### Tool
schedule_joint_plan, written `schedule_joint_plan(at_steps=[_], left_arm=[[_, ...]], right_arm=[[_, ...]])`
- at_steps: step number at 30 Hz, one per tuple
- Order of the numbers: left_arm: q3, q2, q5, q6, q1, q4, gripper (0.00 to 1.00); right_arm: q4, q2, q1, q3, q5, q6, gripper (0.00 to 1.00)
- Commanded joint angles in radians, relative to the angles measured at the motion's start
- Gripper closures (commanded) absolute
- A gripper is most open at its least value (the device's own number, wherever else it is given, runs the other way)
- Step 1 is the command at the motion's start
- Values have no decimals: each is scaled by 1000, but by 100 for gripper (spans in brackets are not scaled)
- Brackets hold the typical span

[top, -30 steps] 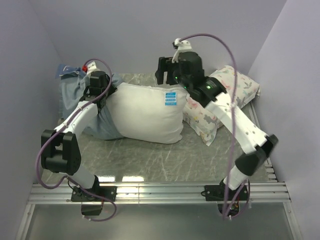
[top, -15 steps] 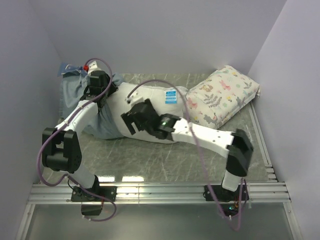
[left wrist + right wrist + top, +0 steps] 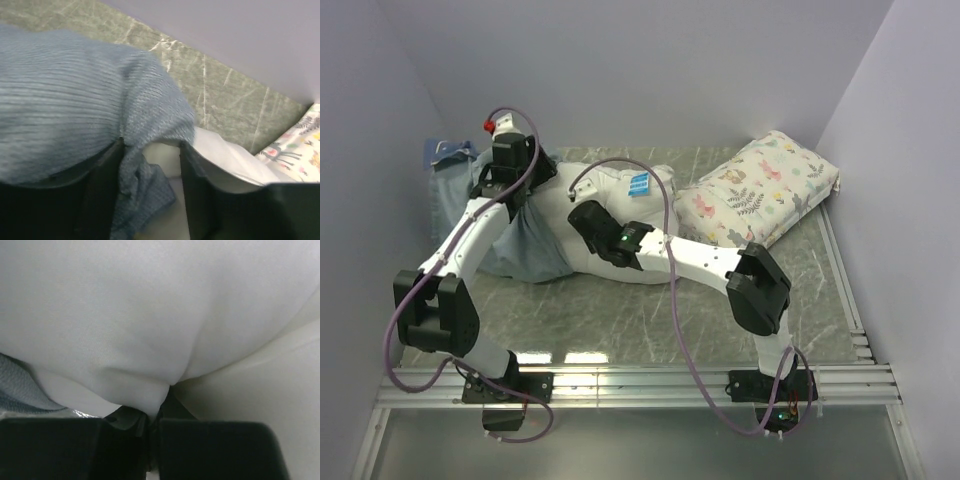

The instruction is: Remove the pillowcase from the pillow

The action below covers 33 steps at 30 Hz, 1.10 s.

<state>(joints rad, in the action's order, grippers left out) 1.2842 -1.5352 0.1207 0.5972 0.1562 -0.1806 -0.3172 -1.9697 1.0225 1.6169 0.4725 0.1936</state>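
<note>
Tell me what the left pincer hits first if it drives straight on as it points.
The pillowcase: its grey-blue fabric bunches right ahead of the left pincer and hangs between its fingers. The white pillow seems just behind.

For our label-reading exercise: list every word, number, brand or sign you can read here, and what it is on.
No text is readable in any view.
Blue tag on the pillow: print too small to read.
Floral pillow: leaf-and-flower pattern only.
Pillowcase: no lettering shows.
</note>
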Motion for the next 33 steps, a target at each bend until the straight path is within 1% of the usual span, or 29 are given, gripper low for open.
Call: schedule_joint_plan(at_steps=[1,3,4,6,7,8,10,13,18,19,21,25,28,32,33], left_arm=[[62,76,-30,-54,6,-198,43],[119,96,-27,-80,6,-224,33],[133,128,-23,-91,5,-232,24],[162,167,-19,-118,6,-241,17],[171,209,-13,-125,9,-243,13],[178,230,-6,-131,9,-249,12],[185,285,3,-149,11,-281,11],[150,360,43,-157,17,-319,11],[-41,460,85,-145,29,-324,11],[-99,477,89,-148,29,-321,11],[-144,483,68,-154,29,-306,11],[-229,460,-41,-169,37,-252,11],[-250,417,-107,-178,48,-231,10],[-252,380,-124,-178,51,-232,10],[-246,365,-122,-178,51,-240,11]], right_arm=[[-80,-35,-38,3,-49,52,100],[-103,-24,-45,20,-72,73,100],[-120,-21,-58,44,-83,82,100],[-163,-11,-71,73,-135,99,100],[-198,-9,-87,107,-146,104,100],[-213,-8,-93,126,-155,109,100],[-230,2,-99,161,-176,112,100],[-243,32,-111,189,-198,112,100],[-279,58,-127,244,-206,138,100],[-289,69,-125,250,-199,141,100],[-298,78,-125,274,-199,145,100],[-333,83,-125,328,-189,148,100],[-336,94,-125,337,-184,145,100],[-344,106,-124,340,-167,147,100],[-344,115,-125,340,-167,145,100]])
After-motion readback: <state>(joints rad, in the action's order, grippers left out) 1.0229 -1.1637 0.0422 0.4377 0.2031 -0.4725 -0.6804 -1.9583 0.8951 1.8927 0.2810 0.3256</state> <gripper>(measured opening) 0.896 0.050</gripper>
